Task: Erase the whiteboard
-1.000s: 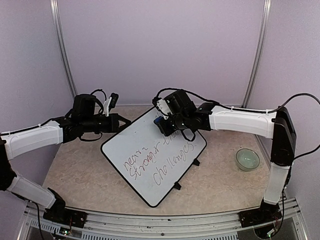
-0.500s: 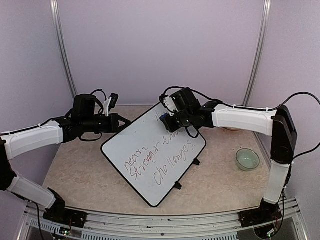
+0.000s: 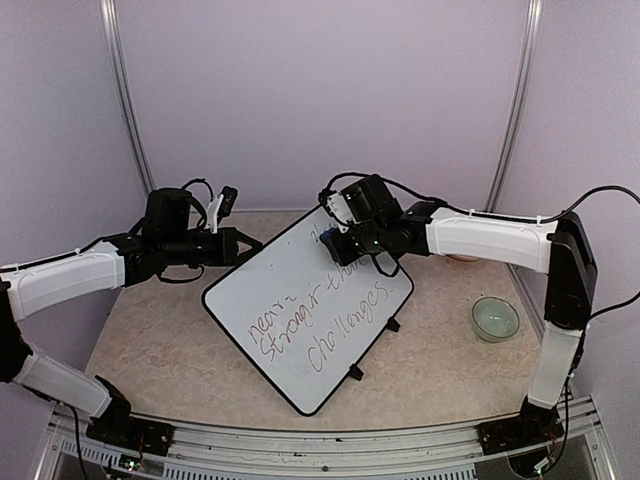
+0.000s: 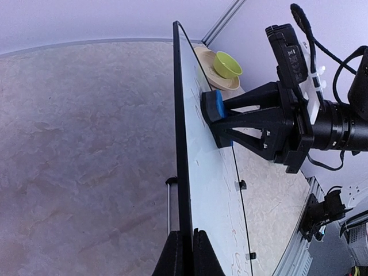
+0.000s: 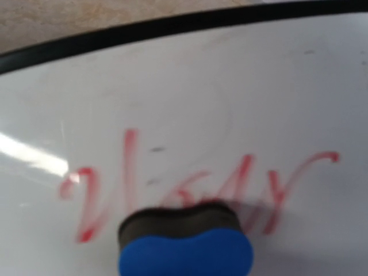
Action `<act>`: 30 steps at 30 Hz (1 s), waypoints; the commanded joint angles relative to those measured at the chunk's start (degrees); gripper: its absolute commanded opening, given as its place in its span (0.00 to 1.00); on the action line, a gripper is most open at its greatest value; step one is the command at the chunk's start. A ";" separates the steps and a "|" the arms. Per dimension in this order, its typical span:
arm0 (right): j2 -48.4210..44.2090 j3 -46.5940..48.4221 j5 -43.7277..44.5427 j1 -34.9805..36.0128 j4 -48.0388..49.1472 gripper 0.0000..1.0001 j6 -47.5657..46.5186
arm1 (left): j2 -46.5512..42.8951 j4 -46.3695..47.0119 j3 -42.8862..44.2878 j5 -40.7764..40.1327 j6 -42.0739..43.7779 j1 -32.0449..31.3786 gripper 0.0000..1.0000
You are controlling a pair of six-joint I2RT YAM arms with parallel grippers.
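Beige table (image 3: 150, 350), whiteboard (image 3: 290, 275) tilted up mid-table, left hand (image 3: 244, 244) pinched shut on its edge, right hand (image 3: 334, 245) clamped on the blue eraser (image 5: 185, 247) at the top corner, and with three lines of writing (image 3: 320, 325) unwiped, I'd call this barely begun.

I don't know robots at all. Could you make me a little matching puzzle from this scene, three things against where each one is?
Things:
1 white black-framed rectangular whiteboard
2 blue eraser block
3 pale green round bowl

Places:
A on the tabletop, apart from the board
B pinched at its edge by the left gripper
C against red writing, held in the right gripper

Pairs: 1-B; 2-C; 3-A
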 commanded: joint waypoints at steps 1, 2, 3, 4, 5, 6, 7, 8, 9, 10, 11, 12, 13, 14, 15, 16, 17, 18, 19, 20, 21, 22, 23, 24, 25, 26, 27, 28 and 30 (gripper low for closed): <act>2.21 4.00 1.36 4.98 -3.03 0.21 -2.49 | -0.97 -0.92 0.43 3.26 0.97 -0.74 0.00; 2.73 4.73 1.49 5.72 -3.24 0.21 -2.64 | -1.06 -0.92 0.29 2.99 1.01 -0.79 0.00; 3.16 5.40 1.49 6.20 -3.41 0.21 -2.73 | -1.19 -0.92 0.17 2.79 1.05 -0.80 0.00; 3.60 5.99 1.41 6.78 -3.64 0.21 -2.89 | -1.17 -0.92 0.14 2.66 1.12 -0.78 0.00; 3.88 6.42 1.33 7.23 -3.70 0.21 -3.16 | -1.11 -0.97 0.20 2.70 1.14 -0.76 0.00; 4.01 6.68 1.36 7.70 -3.72 0.21 -3.46 | -0.97 -1.00 0.34 2.80 1.10 -0.73 0.00; 4.05 6.83 1.55 8.05 -3.58 0.21 -3.86 | -0.79 -1.05 0.46 3.01 1.06 -0.70 0.00; 3.98 6.82 1.85 8.30 -3.43 0.21 -4.11 | -0.74 -1.01 0.48 3.11 1.06 -0.61 0.00; 3.92 6.67 2.07 8.39 -3.18 0.22 -4.16 | -0.81 -1.01 0.44 3.05 1.06 -0.64 0.00; 3.80 6.47 2.36 8.33 -2.98 0.22 -4.25 | -0.87 -1.01 0.33 2.88 1.06 -0.62 0.00; 3.93 6.30 3.05 8.27 -2.93 0.22 -4.52 | -0.90 -1.02 0.27 2.72 1.10 -0.60 0.00; 4.06 6.17 3.69 8.06 -2.97 0.22 -4.86 | -0.84 -1.05 0.31 2.76 1.14 -0.64 0.00; 4.31 6.10 4.07 7.71 -3.19 0.22 -5.06 | -0.71 -1.01 0.39 2.84 1.10 -0.59 0.00; 4.55 5.97 4.15 7.10 -3.38 0.22 -5.08 | -0.54 -1.05 0.52 3.08 1.06 -0.53 0.00; 4.63 5.62 3.92 6.42 -3.38 0.22 -4.77 | -0.49 -1.01 0.55 3.31 0.97 -0.44 0.00; 4.52 4.95 3.46 5.55 -3.18 0.22 -4.25 | -0.47 -0.97 0.57 3.38 0.94 -0.37 0.00; 4.32 4.25 2.64 4.69 -2.84 0.22 -3.20 | -0.51 -0.93 0.46 3.32 0.94 -0.39 0.00; 4.06 3.62 1.74 3.95 -2.62 0.22 -2.67 | -0.58 -0.86 0.29 3.19 0.97 -0.35 0.00; 3.66 3.08 0.84 3.46 -2.43 0.21 -1.99 | -0.59 -0.79 0.23 3.13 0.92 -0.34 0.00; 3.33 2.49 0.28 3.17 -1.98 0.21 -1.74 | -0.49 -0.71 0.17 3.16 0.89 -0.39 0.00; 2.94 2.01 0.21 3.12 -1.60 0.22 -1.83 | -0.31 -0.74 0.23 3.32 0.88 -0.34 0.00; 2.67 1.74 0.33 3.09 -1.47 0.22 -1.87 | -0.04 -0.79 0.42 3.42 0.81 -0.39 0.00; 2.56 1.56 0.64 3.07 -1.54 0.22 -1.95 | 0.23 -0.87 0.55 3.54 0.76 -0.39 0.00; 2.52 1.46 0.86 2.97 -1.67 0.22 -1.97 | 0.35 -0.96 0.61 3.56 0.72 -0.37 0.00; 2.45 1.32 0.89 2.99 -1.72 0.21 -1.99 | 0.41 -1.05 0.54 3.50 0.78 -0.39 0.00; 2.37 1.07 0.96 2.90 -1.71 0.22 -1.98 | 0.29 -1.01 0.49 3.16 0.86 -0.42 0.00; 2.32 0.95 0.87 2.79 -1.59 0.21 -1.97 | 0.20 -1.01 0.39 2.87 0.94 -0.51 0.00; 2.18 0.86 0.80 2.77 -1.65 0.22 -2.05 | 0.16 -1.01 0.39 2.79 1.03 -0.47 0.00; 1.97 0.72 1.31 2.60 -1.85 0.22 -2.22 | 0.15 -1.01 0.57 2.90 1.06 -0.47 0.00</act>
